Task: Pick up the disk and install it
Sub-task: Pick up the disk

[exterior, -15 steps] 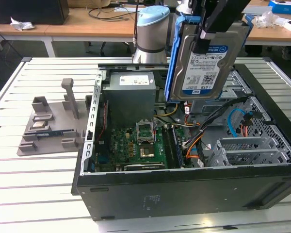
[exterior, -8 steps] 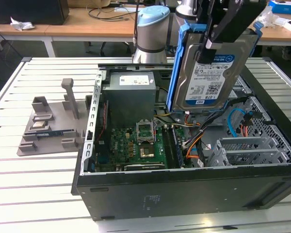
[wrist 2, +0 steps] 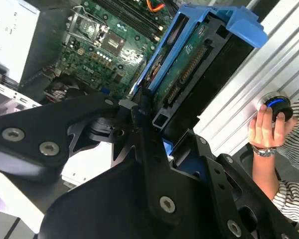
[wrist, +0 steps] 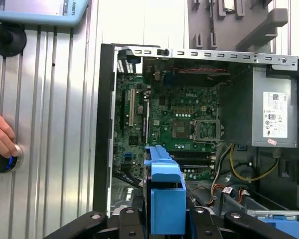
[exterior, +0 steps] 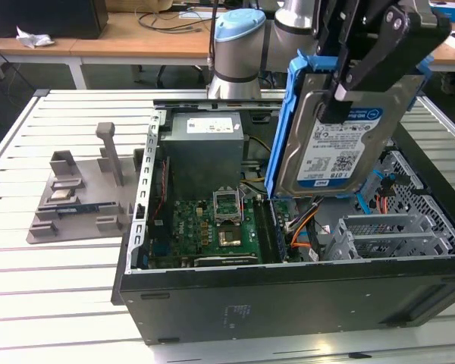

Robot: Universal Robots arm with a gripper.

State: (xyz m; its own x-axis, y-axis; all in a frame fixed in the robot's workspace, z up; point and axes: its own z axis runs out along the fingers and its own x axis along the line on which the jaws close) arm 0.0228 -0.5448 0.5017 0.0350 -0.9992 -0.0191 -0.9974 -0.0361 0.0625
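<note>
Black metal of the case (exterior: 288, 303) stands nearest in the exterior view. Above its open side the pincer (exterior: 340, 98) is clamped on the disk (exterior: 326, 155), which is held on edge, clear of the motherboard (exterior: 212, 227), its upper edge hidden behind the pincer.

An open black computer case (exterior: 288, 303) is laid on its side on a white slatted table (exterior: 53, 296). Inside it, a green motherboard (exterior: 212, 227) is seen toward the exterior view's left, with a processor socket (exterior: 229, 205) near its middle. A grey power supply (exterior: 205, 148) with a white sticker is set at the far edge of the board. A perforated metal drive cage (exterior: 394, 231) is fitted at the exterior view's right, and orange cables (exterior: 307, 224) are run between it and the board. A grey fixture tray (exterior: 68, 205) with upright posts is placed on the table, just beside the case at the exterior view's left. A wooden desk (exterior: 98, 34) is seen far behind. In the second wrist view, a blue-lit button (wrist 2: 278, 105) is seen on the table.
</note>
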